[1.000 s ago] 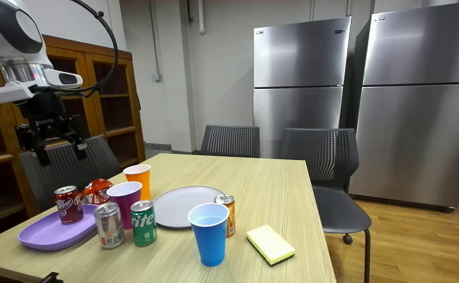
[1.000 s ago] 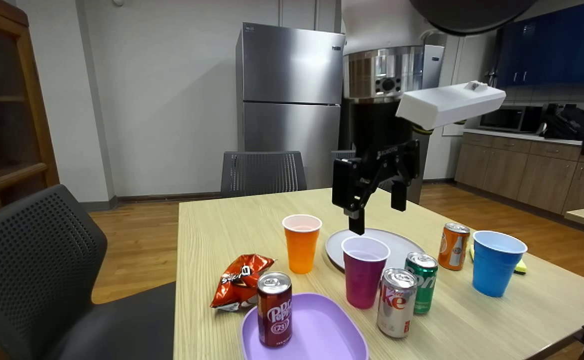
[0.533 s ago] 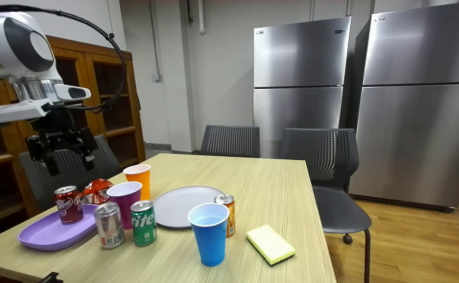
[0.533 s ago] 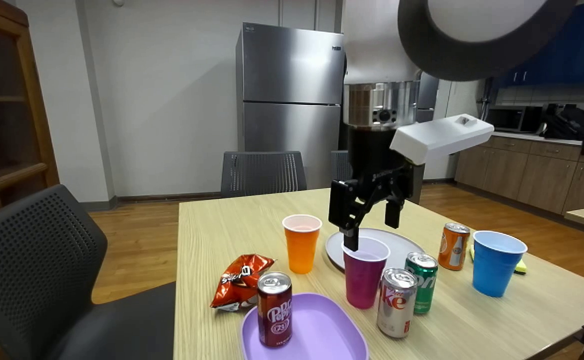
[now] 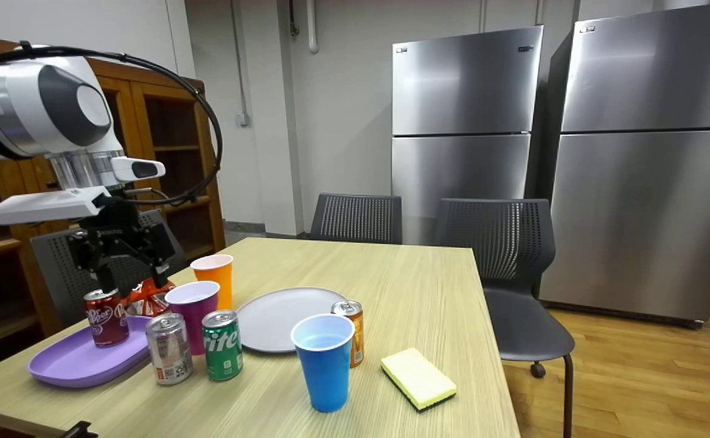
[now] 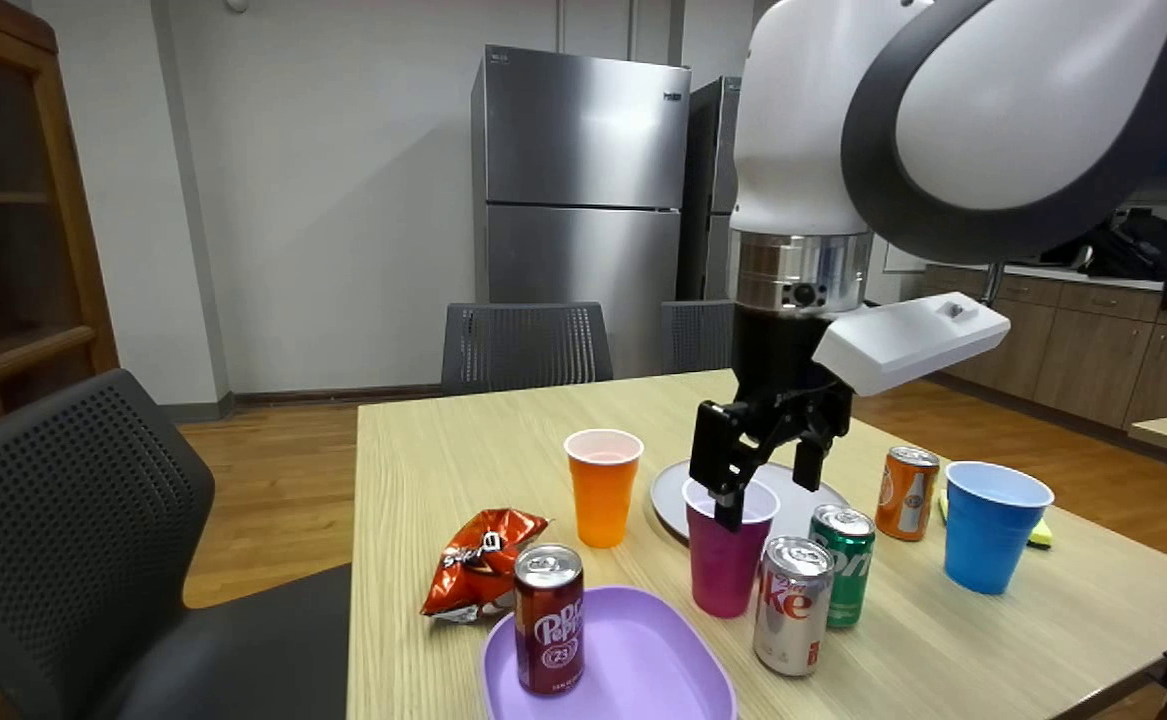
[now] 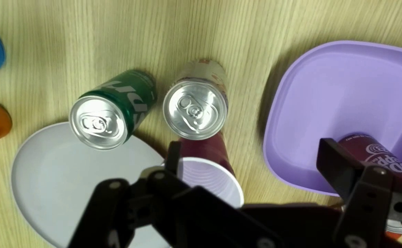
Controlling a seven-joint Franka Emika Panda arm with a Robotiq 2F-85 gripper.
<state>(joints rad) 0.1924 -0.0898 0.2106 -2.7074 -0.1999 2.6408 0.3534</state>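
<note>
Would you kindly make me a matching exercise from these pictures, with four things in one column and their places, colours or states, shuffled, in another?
Things
1. Dr Pepper can
2. Gripper
3. Sponge
4. Purple cup

Places, colours or states
A. yellow on top, lying flat on the table
B. standing upright beside the silver can
C. standing on the lilac tray
D. open, above the tabletop, holding nothing

Right pairs: 1-C, 2-D, 3-A, 4-B
</note>
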